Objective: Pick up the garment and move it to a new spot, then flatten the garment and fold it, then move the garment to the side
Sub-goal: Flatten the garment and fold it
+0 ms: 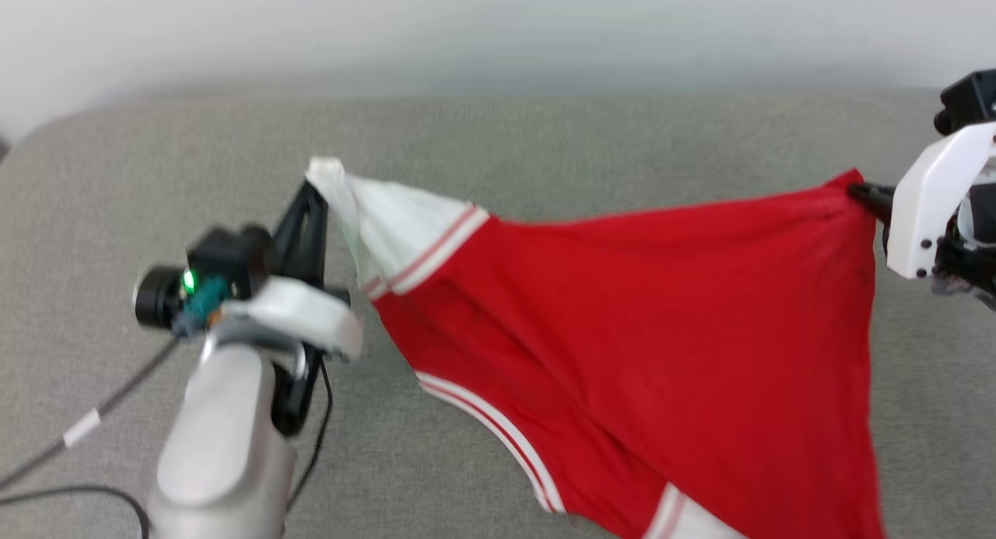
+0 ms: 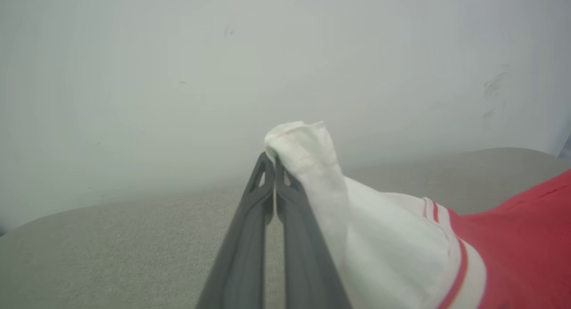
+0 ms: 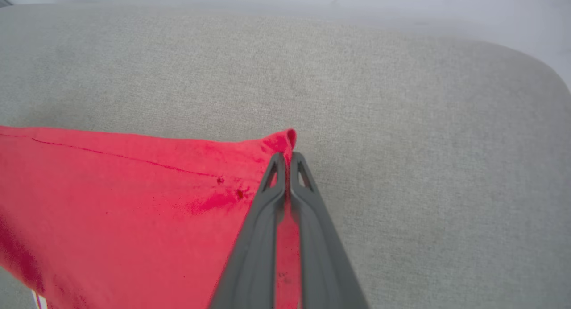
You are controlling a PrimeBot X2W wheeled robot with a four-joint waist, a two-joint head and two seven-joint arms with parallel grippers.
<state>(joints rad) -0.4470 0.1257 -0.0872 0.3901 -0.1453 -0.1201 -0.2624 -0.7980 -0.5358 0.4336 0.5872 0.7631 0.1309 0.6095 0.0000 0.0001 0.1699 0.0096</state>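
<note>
Left gripper (image 2: 273, 159) clenched on garment (image 1: 622, 329) at its white sleeve tip; right gripper (image 3: 289, 156) clenched on a red corner. Garment hangs stretched between them above grey cushion (image 1: 545, 127), lower part drooping; likely held so to spread it flat.

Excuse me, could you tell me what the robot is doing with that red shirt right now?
The robot is holding the garment, a red T-shirt with white sleeves, spread between its two arms. The left pincer is shut on the end of one white sleeve, and the right pincer is shut on a red corner. The cloth hangs stretched between them over the grey cushioned surface, not yet laid flat or folded.
</note>
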